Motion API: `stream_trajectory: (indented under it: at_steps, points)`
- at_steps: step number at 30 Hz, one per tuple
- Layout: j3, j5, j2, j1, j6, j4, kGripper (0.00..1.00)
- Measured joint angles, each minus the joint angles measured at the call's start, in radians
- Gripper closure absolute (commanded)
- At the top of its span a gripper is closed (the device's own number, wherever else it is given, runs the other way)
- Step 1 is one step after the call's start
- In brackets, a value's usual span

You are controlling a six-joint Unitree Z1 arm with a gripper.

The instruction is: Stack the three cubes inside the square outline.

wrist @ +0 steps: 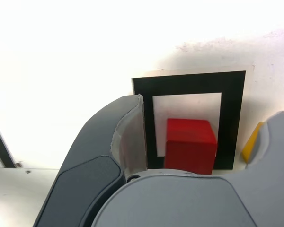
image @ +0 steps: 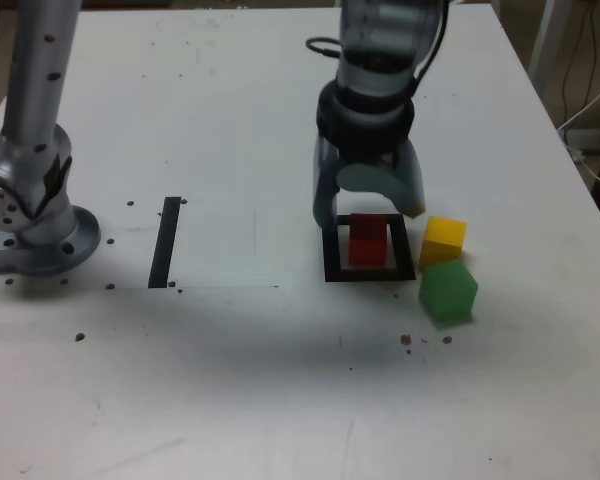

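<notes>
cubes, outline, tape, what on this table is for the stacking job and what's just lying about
For the job:
- red cube
- yellow cube
- green cube
- square outline
- end effector

Just lying about:
- black tape strip
- dark specks

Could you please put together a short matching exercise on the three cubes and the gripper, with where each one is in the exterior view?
1. Red cube
2. Yellow cube
3. Green cube
4. Gripper

A. Outside the square outline, nearest the view's bottom edge
B. Above the outline, jaws apart
C. Inside the outline
D. Outside the outline, just beyond its right side

Pairs: 1-C, 2-D, 3-A, 4-B
</notes>
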Motion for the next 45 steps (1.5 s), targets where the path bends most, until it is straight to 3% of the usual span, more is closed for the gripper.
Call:
stream_trajectory:
  at_steps: [5,10,17,34,45]
  points:
    - [-0.06,0.02,-0.039,-0.021,0.001,0.074,0.01]
    - [-0.19,0.045,-0.019,-0.043,0.023,0.173,0.02]
    - [-0.384,0.022,0.079,-0.071,0.065,0.272,0.03]
    - [-0.447,-0.007,0.202,-0.076,0.105,0.233,0.07]
    - [-0.424,-0.005,0.208,-0.067,0.117,0.175,0.12]
